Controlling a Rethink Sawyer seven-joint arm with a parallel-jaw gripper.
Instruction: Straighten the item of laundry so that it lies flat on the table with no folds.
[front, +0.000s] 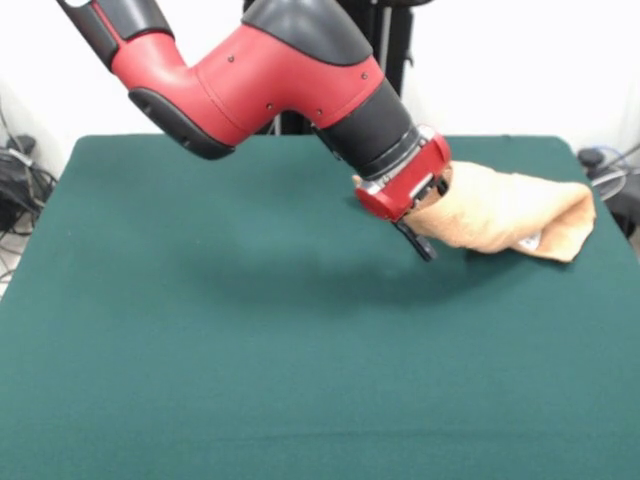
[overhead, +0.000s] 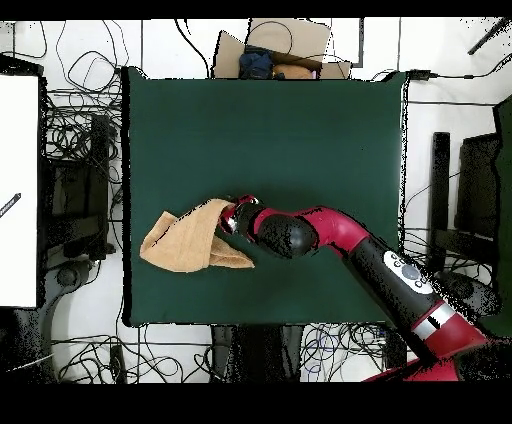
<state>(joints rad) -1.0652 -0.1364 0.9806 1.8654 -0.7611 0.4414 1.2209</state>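
Near the table's (front: 200, 350) edge, folded towel (front: 510, 210), long axis crosswise, clenched in gripper (front: 418, 238).

Towel (front: 510, 212) bunched on table (front: 200, 330), near right edge in front view, toward far side. Gripper (front: 420, 235) at towel's left end, touching it. Arm crosses table above.

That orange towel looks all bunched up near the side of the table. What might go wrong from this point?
The towel lies crumpled close to the table edge, so a pull outward might drag it off. The gripper seems to hold it at one end only; lifting or dragging from there may just shift the folds rather than open them. If that hold is shallow, the cloth could slip free mid-pull.
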